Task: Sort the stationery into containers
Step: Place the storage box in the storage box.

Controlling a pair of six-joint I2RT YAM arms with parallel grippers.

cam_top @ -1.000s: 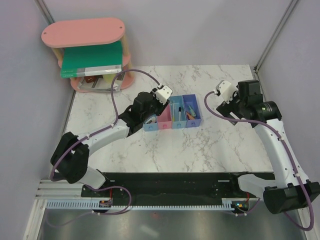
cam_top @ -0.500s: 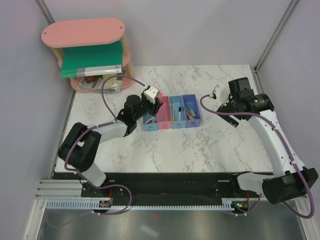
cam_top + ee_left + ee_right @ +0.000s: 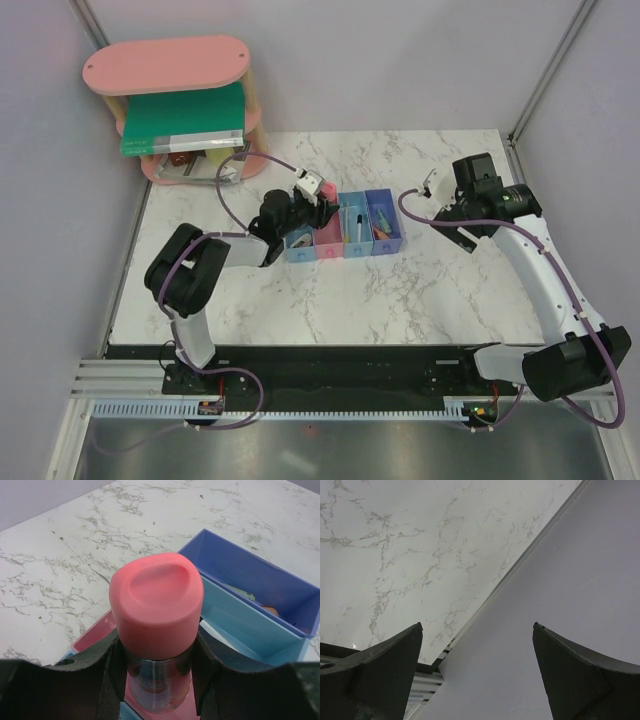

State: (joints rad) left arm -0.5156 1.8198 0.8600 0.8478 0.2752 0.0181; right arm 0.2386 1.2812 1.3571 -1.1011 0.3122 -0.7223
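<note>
the left gripper (image 3: pixel 157 662) has its jaws clamped on the clear body of the pink-capped tube (image 3: pixel 156 597), whose lower end sits over the pink bin (image 3: pixel 92 636), second from the left in the row of bins (image 3: pixel 345 230). the light blue bin (image 3: pixel 240 625) and darker blue bin (image 3: pixel 250 572) lie just to its right. the right gripper (image 3: pixel 477 675) hangs with jaws spread wide and empty, well right of the row, over the marble table (image 3: pixel 400 290).
</note>
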